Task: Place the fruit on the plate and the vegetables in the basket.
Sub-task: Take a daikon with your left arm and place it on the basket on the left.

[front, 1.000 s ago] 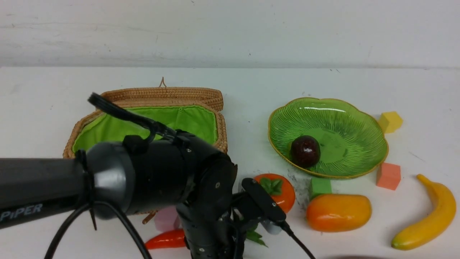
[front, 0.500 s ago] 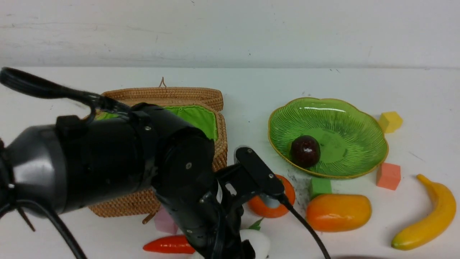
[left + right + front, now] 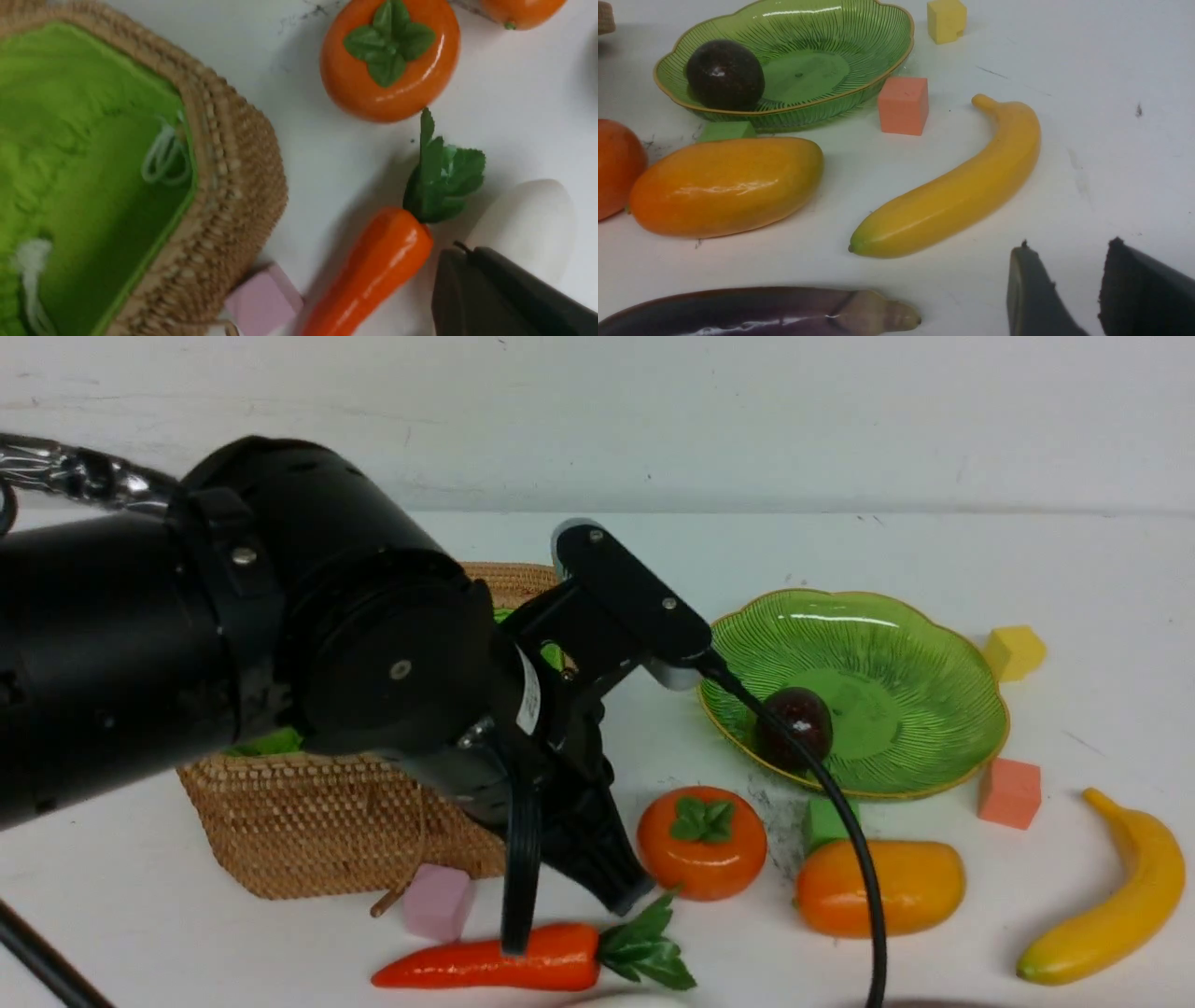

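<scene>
My left gripper [image 3: 621,896] [image 3: 460,252] is shut with nothing in it, its tip well above the table beside the carrot's [image 3: 504,966] [image 3: 373,266] leaves. The white radish [image 3: 528,228] lies below its fingers. The persimmon [image 3: 702,840] [image 3: 390,60], mango [image 3: 878,887] [image 3: 724,186] and banana [image 3: 1111,896] [image 3: 957,191] lie on the table in front of the plate [image 3: 915,644] [image 3: 831,32]. A mangosteen [image 3: 794,723] [image 3: 724,74] sits in the plate. My right gripper [image 3: 1069,243] is open and empty, near the eggplant [image 3: 738,312] and the banana.
The open basket [image 3: 355,831] [image 3: 233,186] stands at the left, mostly behind my left arm. Small cubes are scattered about: pink [image 3: 437,901], green [image 3: 831,817], orange [image 3: 1008,791] and yellow [image 3: 1016,651]. A wall runs along the table's far edge.
My left arm has risen, and its gripper has closed on nothing. The carrot, earlier half hidden by the arm, now shows whole.
</scene>
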Robot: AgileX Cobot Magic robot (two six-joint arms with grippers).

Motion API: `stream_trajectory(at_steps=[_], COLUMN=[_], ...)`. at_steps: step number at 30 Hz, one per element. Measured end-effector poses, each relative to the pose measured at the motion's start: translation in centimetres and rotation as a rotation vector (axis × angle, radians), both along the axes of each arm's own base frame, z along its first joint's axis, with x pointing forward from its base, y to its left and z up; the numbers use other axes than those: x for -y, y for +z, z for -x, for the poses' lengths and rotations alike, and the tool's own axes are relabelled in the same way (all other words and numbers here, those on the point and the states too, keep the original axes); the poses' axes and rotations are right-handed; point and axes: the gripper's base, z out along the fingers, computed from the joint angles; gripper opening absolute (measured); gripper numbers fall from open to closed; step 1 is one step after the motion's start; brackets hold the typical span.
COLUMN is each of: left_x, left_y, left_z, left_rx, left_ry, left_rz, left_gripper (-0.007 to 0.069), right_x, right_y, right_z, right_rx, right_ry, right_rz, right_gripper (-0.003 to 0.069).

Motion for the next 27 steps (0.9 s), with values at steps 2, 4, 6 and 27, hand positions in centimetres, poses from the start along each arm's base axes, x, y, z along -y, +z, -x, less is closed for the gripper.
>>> stream_trajectory(at_steps=[2, 4, 6, 27], left_x=[0.1, 0.3, 0.6, 3.9], left_y=[-0.8, -2.0, -3.3, -12.8], left_z=[0.0, 0.0, 0.0, 0.0], left_rx=[-0.050, -0.112, -0.181, -0.362], left_ry=[0.007, 0.003, -0.004, -0.156], left_rz=[-0.033, -0.075, -0.111, -0.034], left_gripper=[0.0003, 0.0041, 0.0095, 0.0652], right_x=[0.0, 0.0, 0.0, 0.0], right_y=[0.0, 0.0, 0.0, 0.0], right_z=[0.0, 0.0, 0.0, 0.0], right_rx=[0.000, 0.000, 0.000, 0.000], right_ry=[0.000, 0.000, 0.000, 0.000], right_rz=[0.000, 0.000, 0.000, 0.000], right_gripper=[0.0245, 0.0245, 0.0245, 0.0245])
